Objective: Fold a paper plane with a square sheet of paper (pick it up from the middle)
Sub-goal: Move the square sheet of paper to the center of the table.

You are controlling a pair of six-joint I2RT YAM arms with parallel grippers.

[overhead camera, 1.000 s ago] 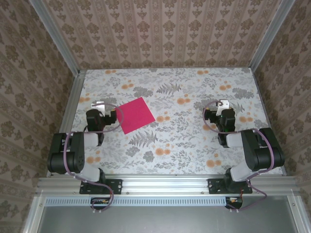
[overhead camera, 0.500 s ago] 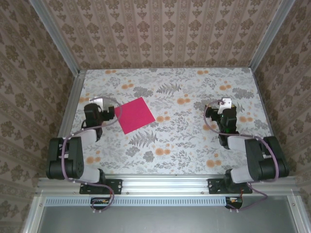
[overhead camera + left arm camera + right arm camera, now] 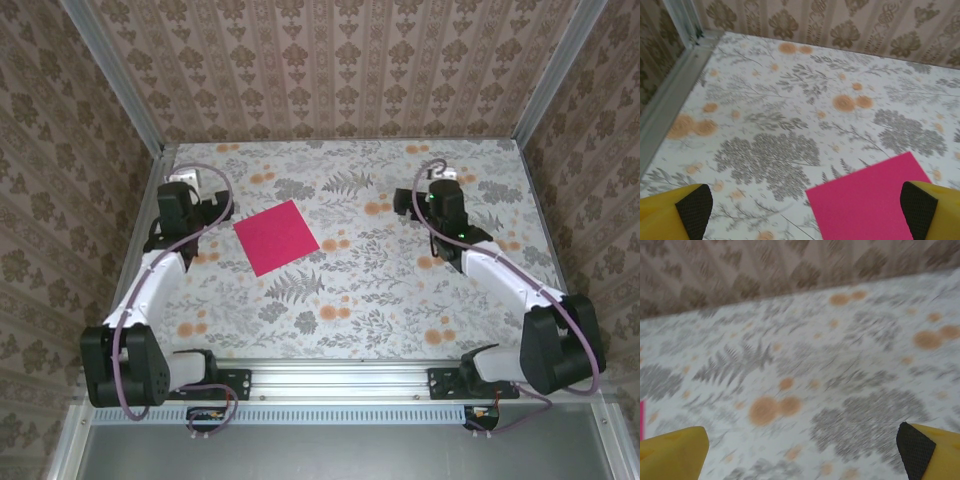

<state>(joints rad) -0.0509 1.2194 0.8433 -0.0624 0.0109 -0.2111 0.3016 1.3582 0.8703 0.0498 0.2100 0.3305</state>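
1. One square sheet of paper point(image 3: 277, 237), bright magenta-pink, is seen lying flat and unfolded on the left half of the worktop point(image 3: 380, 290), turned slightly askew to the worktop's edges.
2. One worktop is counted, covered in a grey-leaf and orange-flower print. It is enclosed by patterned wallpaper on three sides and edged with metal rails.
3. Two arms are counted, one bolted at each near corner, and both are stretched toward the far side.
4. The left claw point(image 3: 185, 185) is held near the far left corner, to the left of the sheet and apart from it. Its jaws are spread wide and nothing is gripped.
5. In the left wrist view, two yellow fingers point(image 3: 692, 205) with black pads are seen at the lower corners. A corner of the sheet point(image 3: 870, 200) is seen on the worktop between them, nearer the right-hand finger.
6. The right claw point(image 3: 443, 185) is held over the far right part of the worktop, well apart from the sheet. It is likewise released and empty.
7. In the blurred right wrist view, two yellow fingers point(image 3: 675, 450) are counted, and a thin pink sliver of the sheet point(image 3: 641, 420) is seen at the left edge.
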